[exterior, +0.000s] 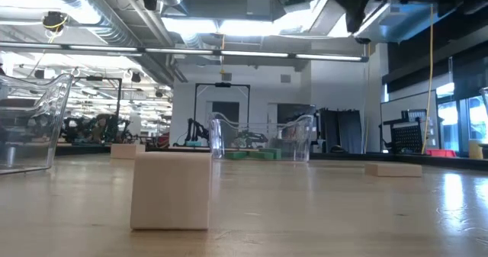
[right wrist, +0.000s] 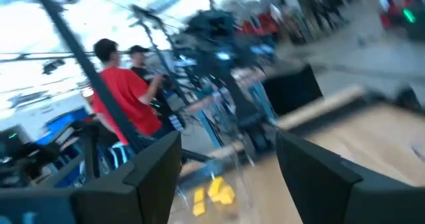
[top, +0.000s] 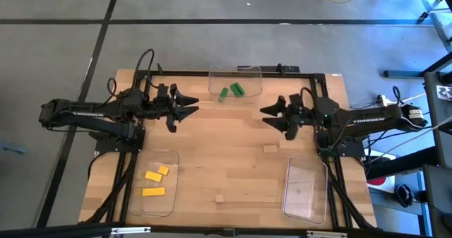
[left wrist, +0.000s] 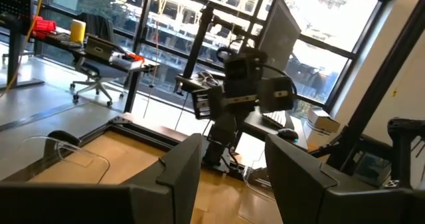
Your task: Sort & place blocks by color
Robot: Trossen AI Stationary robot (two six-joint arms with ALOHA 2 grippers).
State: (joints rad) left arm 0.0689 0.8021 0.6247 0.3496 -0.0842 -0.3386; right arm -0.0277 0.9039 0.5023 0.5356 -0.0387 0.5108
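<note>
Both grippers hang open above the table's middle, holding nothing. My left gripper (top: 193, 104) (left wrist: 229, 177) points right and my right gripper (top: 266, 116) (right wrist: 229, 177) points left, toward each other. Green blocks (top: 237, 90) (exterior: 258, 155) lie in the clear tray at the far edge (top: 235, 70). Three yellow blocks (top: 154, 176) (right wrist: 214, 192) lie in the near-left tray (top: 171, 203). One tan block (top: 269, 148) (exterior: 393, 168) lies flat on the bare wood below my right gripper. Another (top: 219, 198) (exterior: 170, 190) sits near the front edge. The low view shows a third tan block (exterior: 127, 151) farther back on the left.
A clear tray (top: 305, 188) sits at the near right with nothing visible in it. Black frame rails (top: 233, 73) run along the table's far edge, and cables run down both sides. People stand in the room beyond, in the right wrist view (right wrist: 123, 94).
</note>
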